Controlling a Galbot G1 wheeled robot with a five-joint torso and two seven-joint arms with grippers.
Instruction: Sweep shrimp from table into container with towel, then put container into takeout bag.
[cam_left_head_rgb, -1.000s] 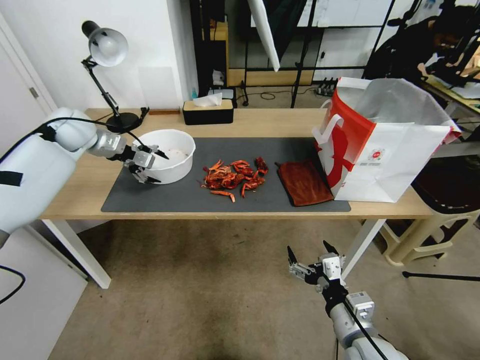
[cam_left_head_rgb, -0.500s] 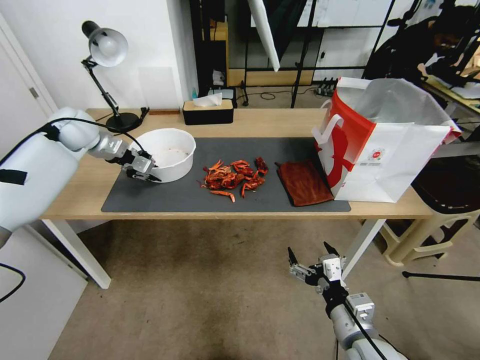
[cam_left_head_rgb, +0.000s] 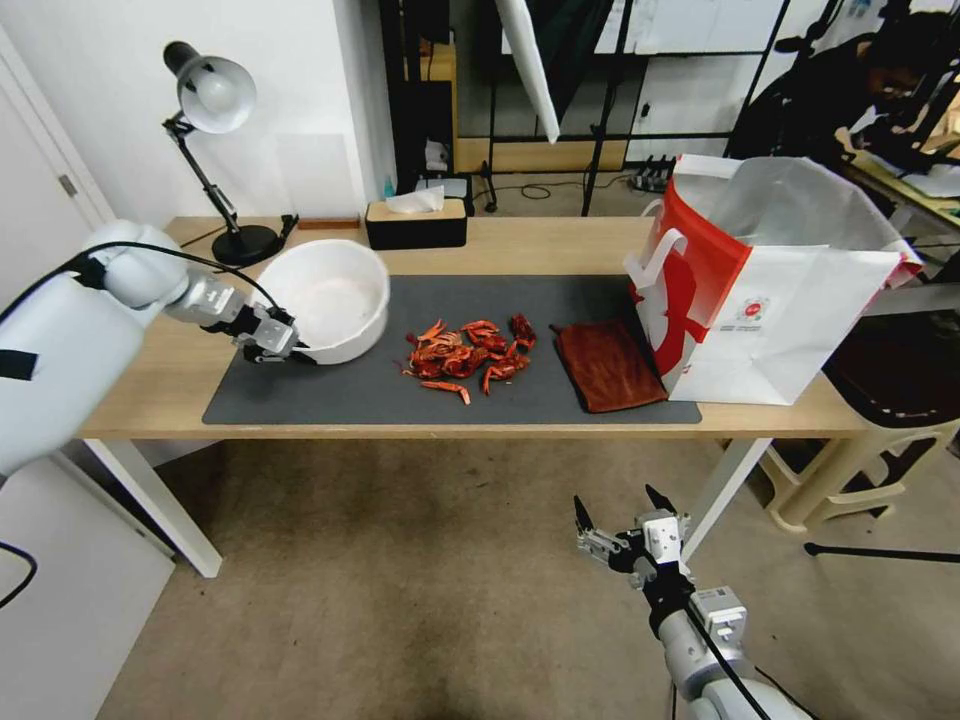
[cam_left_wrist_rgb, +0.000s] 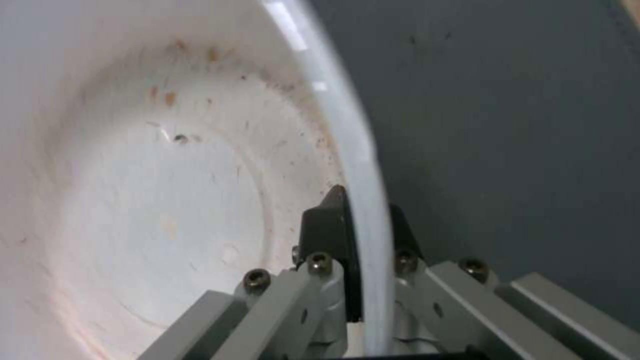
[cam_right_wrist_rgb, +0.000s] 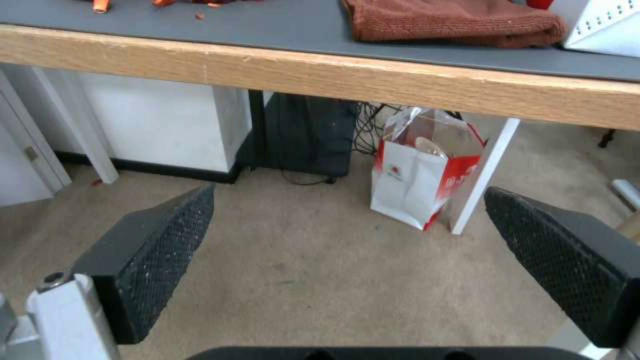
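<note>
So the table (cam_left_head_rgb: 560, 245) is the big thing here, a long light wooden top on white legs; a dark grey mat (cam_left_head_rgb: 380, 395) covers most of its middle, and pretty much everything of interest sits on that mat. On the robot's right end stands the takeout bag (cam_left_head_rgb: 800, 310), white paper with a red side panel and white handles, mouth open upward, its near corner resting on the mat's right edge; a second, smaller red and white bag (cam_right_wrist_rgb: 427, 172) sits on the carpet under the table, seen from the right wrist camera.

Over on the left end of the mat is the container (cam_left_head_rgb: 330, 300), the round white bowl; it's tipped, its opening turned toward the camera and its far side raised; inside it's got a few faint orange specks and nothing else that I can make out. The left gripper (cam_left_head_rgb: 268, 338) has it by the rim on the near-left side; the wrist view shows one dark finger inside the wall and the other outside, pinching the white edge (cam_left_wrist_rgb: 360, 200) between them.

The towel (cam_left_head_rgb: 608, 365), dark red-brown and fuzzy, lies flat on the mat just beside the bag's left side; it's apart from the pile. The shrimp (cam_left_head_rgb: 468, 355) sit in a loose red-orange heap between bowl and towel, nearer the towel, with a stray piece or two toward the front edge.

The right gripper (cam_left_head_rgb: 618, 520) hangs low in front of the table, below the top, over the carpet; its two black textured pads (cam_right_wrist_rgb: 167, 240) are spread wide apart with nothing between them.
</note>
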